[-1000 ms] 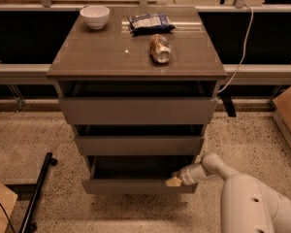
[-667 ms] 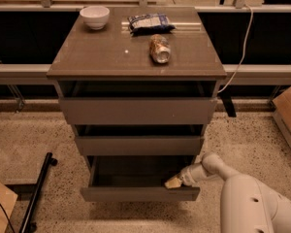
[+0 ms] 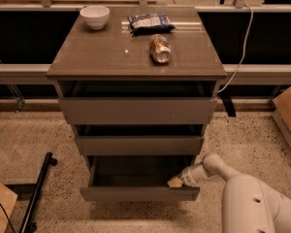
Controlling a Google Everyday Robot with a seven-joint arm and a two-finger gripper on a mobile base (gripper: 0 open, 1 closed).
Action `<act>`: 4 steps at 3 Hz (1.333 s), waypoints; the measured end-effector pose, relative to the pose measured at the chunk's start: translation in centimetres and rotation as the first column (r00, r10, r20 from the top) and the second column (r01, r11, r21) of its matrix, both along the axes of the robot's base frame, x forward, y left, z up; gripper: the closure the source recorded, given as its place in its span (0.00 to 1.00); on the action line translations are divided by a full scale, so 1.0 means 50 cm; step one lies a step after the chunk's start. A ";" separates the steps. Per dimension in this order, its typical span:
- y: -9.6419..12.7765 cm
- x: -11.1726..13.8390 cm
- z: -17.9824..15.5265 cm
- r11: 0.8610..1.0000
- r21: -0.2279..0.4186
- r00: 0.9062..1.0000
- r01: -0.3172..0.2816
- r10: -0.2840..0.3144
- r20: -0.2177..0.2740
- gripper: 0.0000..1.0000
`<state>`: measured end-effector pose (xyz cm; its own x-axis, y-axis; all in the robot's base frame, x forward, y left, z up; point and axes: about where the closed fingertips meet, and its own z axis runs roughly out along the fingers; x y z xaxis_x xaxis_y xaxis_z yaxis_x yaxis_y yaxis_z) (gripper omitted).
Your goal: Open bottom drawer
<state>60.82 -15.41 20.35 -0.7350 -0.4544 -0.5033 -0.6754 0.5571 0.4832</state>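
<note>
The bottom drawer (image 3: 136,193) sits lowest in the cabinet (image 3: 111,57), partly out, its front running left to right. The claw (image 3: 176,181) rests on that front's top edge near the right end. Whether it is clenched or released cannot be told. Further opening likely means pulling toward the camera.

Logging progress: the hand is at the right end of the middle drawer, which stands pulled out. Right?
No. The camera view shows the hand at the right end of the bottom drawer, which stands pulled out; the middle drawer is above it.
</note>
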 end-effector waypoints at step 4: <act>-0.004 -0.063 -0.042 0.996 -0.071 0.986 -0.052 0.039 -0.161 0.26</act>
<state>57.68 -15.62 18.26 -0.7807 -0.5214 -0.3445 -0.6185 0.5664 0.5446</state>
